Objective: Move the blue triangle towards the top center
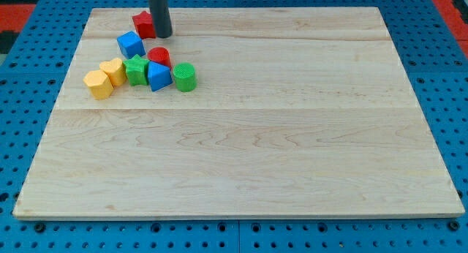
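Note:
The blue triangle (159, 76) lies in a cluster of blocks at the view's upper left, between a green star (136, 69) on its left and a green cylinder (184, 77) on its right. A red cylinder (159, 57) sits just above it. My tip (161, 35) rests on the board above the cluster, right beside a red block (143, 23) and about a block's width above the red cylinder. It does not touch the blue triangle.
A blue cube (130, 44) sits left of the red cylinder. Two yellow blocks (98, 84) (113, 71) lie at the cluster's left end. The wooden board (292, 136) rests on a blue pegboard (22, 77).

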